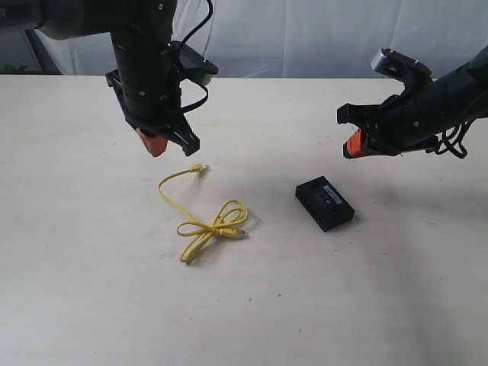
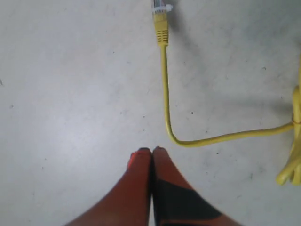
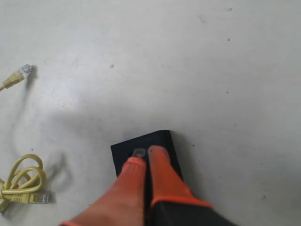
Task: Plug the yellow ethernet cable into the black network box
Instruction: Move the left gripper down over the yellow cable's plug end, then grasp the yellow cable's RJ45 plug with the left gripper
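Observation:
The yellow ethernet cable (image 1: 202, 217) lies on the table, knotted into loops with one clear plug (image 1: 200, 167) stretched out toward the back. That plug (image 2: 160, 8) and cord (image 2: 165, 89) show in the left wrist view ahead of my left gripper (image 2: 151, 149), which hangs shut and empty above the table, left of the plug (image 1: 156, 145). The black network box (image 1: 325, 202) lies flat to the right of the cable. My right gripper (image 1: 352, 146) hovers shut and empty above and behind it; in the right wrist view its fingertips (image 3: 143, 153) overlap the box (image 3: 123, 153).
The beige table (image 1: 91, 290) carries only the cable and box. A white curtain (image 1: 305, 30) hangs behind the far edge. The cable's loops (image 3: 21, 181) and far plug (image 3: 21, 73) also appear in the right wrist view.

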You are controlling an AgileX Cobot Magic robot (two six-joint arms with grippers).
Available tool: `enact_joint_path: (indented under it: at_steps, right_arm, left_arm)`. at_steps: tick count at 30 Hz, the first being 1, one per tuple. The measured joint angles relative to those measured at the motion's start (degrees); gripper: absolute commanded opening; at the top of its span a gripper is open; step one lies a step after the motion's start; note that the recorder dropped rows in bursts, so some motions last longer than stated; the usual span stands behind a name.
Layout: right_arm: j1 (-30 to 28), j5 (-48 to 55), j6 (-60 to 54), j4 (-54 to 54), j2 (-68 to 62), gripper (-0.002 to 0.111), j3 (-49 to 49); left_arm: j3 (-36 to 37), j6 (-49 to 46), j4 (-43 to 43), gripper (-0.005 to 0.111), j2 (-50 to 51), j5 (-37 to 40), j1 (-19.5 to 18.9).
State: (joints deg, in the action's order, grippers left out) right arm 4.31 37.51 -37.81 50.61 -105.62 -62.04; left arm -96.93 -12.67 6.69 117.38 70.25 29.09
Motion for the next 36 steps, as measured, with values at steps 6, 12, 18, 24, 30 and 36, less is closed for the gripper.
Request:
enact_joint_path:
  at_steps: [6,12,18,24,30,36]
  right_arm:
    - [0.0,0.0,0.0,0.0,0.0,0.0,0.0]
    - [0.0,0.0,0.0,0.0,0.0,0.0,0.0]
    - [0.0,0.0,0.0,0.0,0.0,0.0,0.0]
    - [0.0,-0.3,0.0,0.0,0.0,0.0,0.0]
    - [0.0,-0.3,-0.1,0.0,0.0,0.0,0.0]
    - [0.0,-0.3,-0.1,0.0,0.0,0.0,0.0]
  left_arm:
    - [-4.4,-1.8,-0.9,0.0,6.0,-0.1,0.0]
    - [-7.1,-2.7,-1.3,0.0,11.2,-0.4,0.0]
    - [-8.9,-3.0,-2.9,0.018,12.2,-1.5,0.0]
    - [-9.7,-5.5,-4.9,0.038,12.3,-2.0,0.0]
    - [-9.8,-5.9,-2.8,0.038,14.9,-2.0,0.0]
    - [-9.8,-6.0,-1.9,0.038,16.6,-1.9,0.0]
